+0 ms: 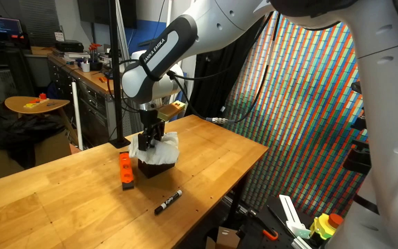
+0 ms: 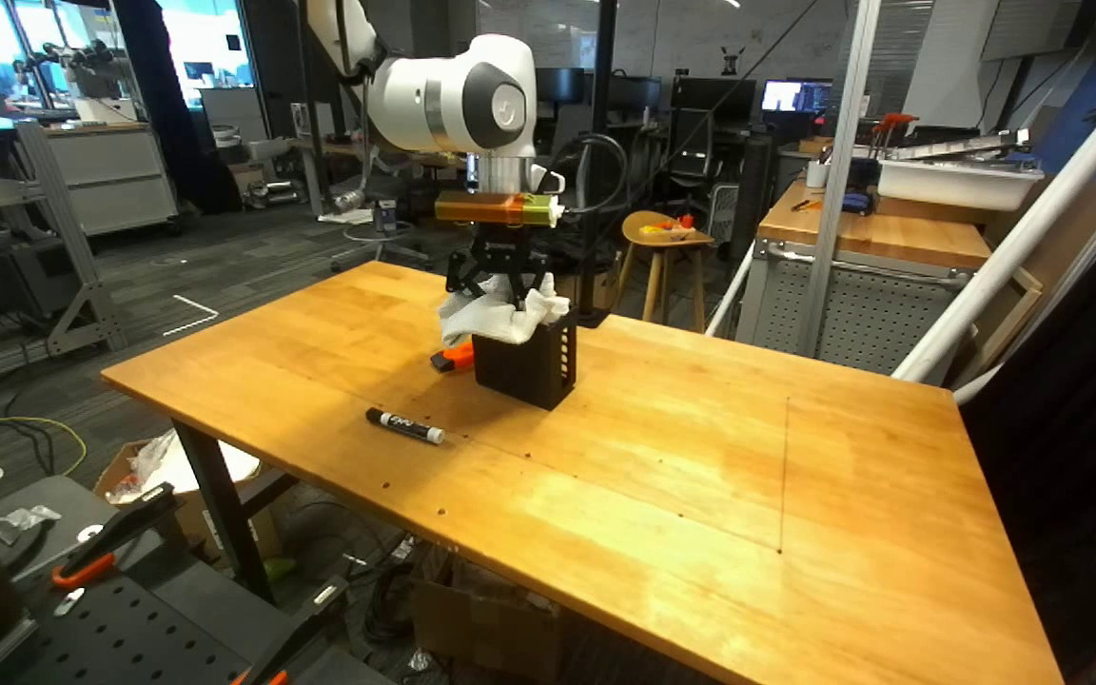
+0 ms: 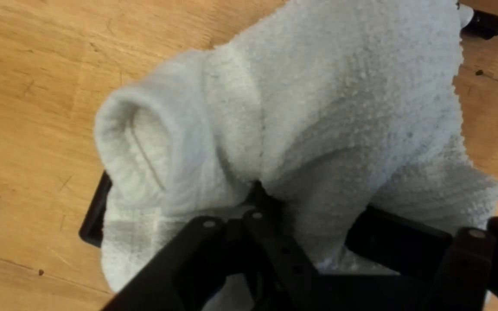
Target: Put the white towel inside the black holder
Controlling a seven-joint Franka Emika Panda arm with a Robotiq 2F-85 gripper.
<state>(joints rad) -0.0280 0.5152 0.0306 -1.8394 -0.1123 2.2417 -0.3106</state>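
Lying over the black holder (image 2: 515,371), white towel (image 1: 162,153) hangs past its edges, depth inside hidden | pincer (image 3: 314,211) apart amid folds | risk: lifting the pincer could drag the towel off, should a fold snag

The wooden table (image 2: 700,447) bears the black holder (image 2: 515,371), an orange bar (image 1: 125,170), a marker (image 1: 168,202) and a pole (image 1: 116,74).
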